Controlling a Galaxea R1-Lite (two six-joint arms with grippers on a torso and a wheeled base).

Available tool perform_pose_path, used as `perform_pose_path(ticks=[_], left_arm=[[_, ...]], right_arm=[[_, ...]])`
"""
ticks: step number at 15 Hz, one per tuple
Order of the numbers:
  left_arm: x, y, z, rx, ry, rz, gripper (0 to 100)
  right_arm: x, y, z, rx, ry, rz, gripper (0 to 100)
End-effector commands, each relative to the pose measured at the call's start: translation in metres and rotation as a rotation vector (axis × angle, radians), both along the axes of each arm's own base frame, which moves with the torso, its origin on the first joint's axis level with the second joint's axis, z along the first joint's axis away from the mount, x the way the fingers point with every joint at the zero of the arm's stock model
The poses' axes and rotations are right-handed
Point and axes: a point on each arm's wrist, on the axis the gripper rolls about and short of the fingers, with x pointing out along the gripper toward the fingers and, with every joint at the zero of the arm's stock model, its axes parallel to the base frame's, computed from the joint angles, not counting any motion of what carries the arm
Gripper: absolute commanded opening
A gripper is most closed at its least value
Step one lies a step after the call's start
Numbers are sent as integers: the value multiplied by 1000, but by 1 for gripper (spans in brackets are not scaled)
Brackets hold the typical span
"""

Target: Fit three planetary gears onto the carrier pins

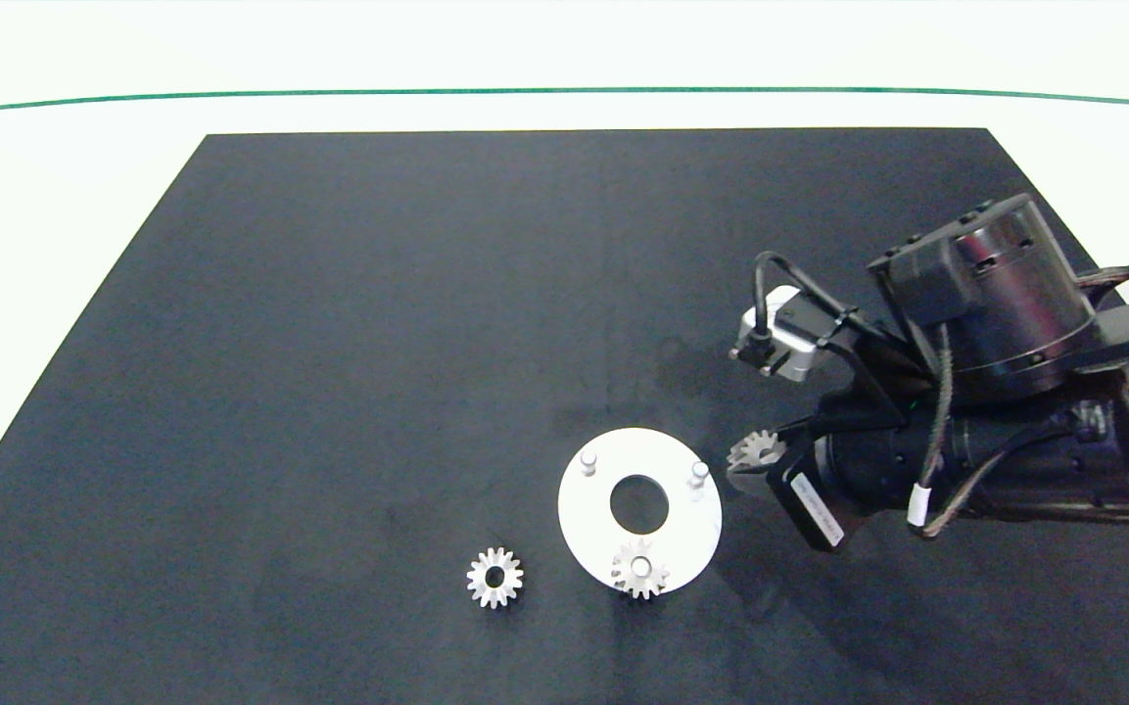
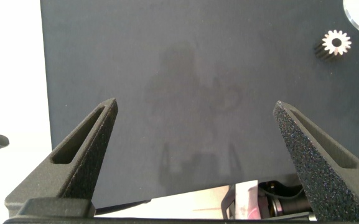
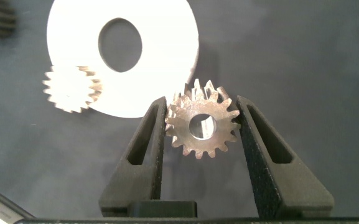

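Note:
A white carrier disc (image 1: 584, 509) lies on the black mat with three pins. One planetary gear (image 1: 639, 569) sits on the near pin; the far-left pin (image 1: 588, 461) and the right pin (image 1: 699, 473) are bare. My right gripper (image 1: 753, 460) hovers just right of the disc, shut on a second gear (image 3: 202, 127) (image 1: 756, 449), held flat between its fingers (image 3: 152, 138). The disc (image 3: 160, 74) and its mounted gear (image 3: 70, 89) show beyond it. A third gear (image 1: 494, 577) (image 2: 336, 43) lies loose on the mat, left of the disc. My left gripper (image 2: 195, 149) is open over bare mat, outside the head view.
The black mat (image 1: 378, 323) covers most of a white table (image 1: 55, 196), with a green line (image 1: 564, 92) along the far side. The right arm's bulk (image 1: 995, 392) fills the mat's right part.

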Motion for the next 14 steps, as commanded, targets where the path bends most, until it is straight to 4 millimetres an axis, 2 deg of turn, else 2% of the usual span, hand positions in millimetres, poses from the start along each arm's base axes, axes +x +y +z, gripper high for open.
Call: perform_pose_path(ticks=[1, 4, 14], left_arm=[[0, 0, -1, 1, 6, 1, 100], [0, 0, 1, 2, 0, -1, 100], [-1, 0, 1, 1, -4, 1, 100]], right_arm=[[10, 22, -16, -57, 22, 11, 10], [14, 29, -16, -54, 18, 18, 10], [18, 33, -20, -53, 26, 13, 10]])
